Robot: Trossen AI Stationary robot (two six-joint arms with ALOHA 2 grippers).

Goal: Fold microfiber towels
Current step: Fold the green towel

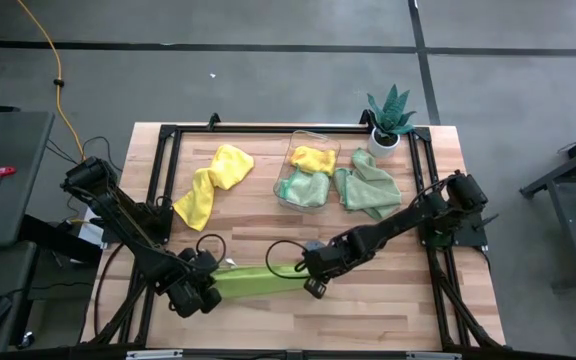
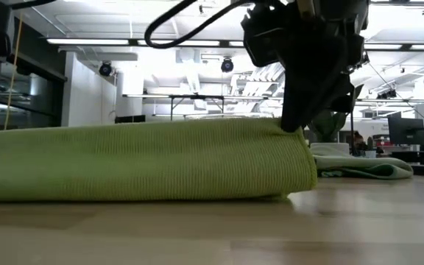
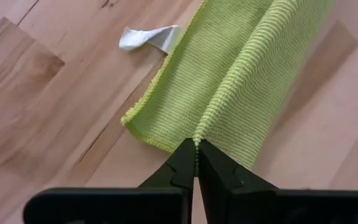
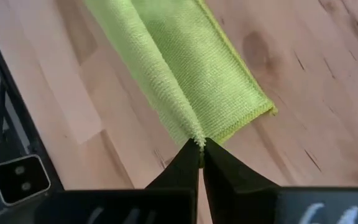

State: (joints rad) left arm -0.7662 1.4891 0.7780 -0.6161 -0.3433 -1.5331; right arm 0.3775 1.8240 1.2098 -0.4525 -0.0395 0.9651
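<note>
A lime green microfiber towel (image 1: 258, 281) lies as a long narrow band near the table's front edge, doubled over a raised fold that runs along it. My left gripper (image 1: 208, 292) is shut on its left end and my right gripper (image 1: 314, 282) on its right end. A yellow towel (image 1: 213, 185) lies crumpled on the table at the far left. A pale green towel (image 1: 368, 186) lies bunched to the right of the clear bin (image 1: 308, 160), which holds a yellow and a mint cloth. My left gripper (image 3: 196, 147) pinches the ridge of the fold (image 3: 199, 132) at the towel's left end between its two fingers, slanting down from above. The cloth on both sides of the ridge slopes down onto the table. My right gripper (image 4: 199, 145) pinches the ridge of the fold (image 4: 191, 132) at the towel's right end between its two fingers, slanting down from above. The ridge is held up (image 2: 289, 126). The towel's lower part (image 2: 197, 193) rests on the table.
A spiky potted plant (image 1: 389, 122) stands at the far right corner. A small white tag (image 3: 148, 37) lies on the wood beside the lime towel. A black frame (image 1: 168, 140) runs around the table top. Bare wood lies between the towel and the bin.
</note>
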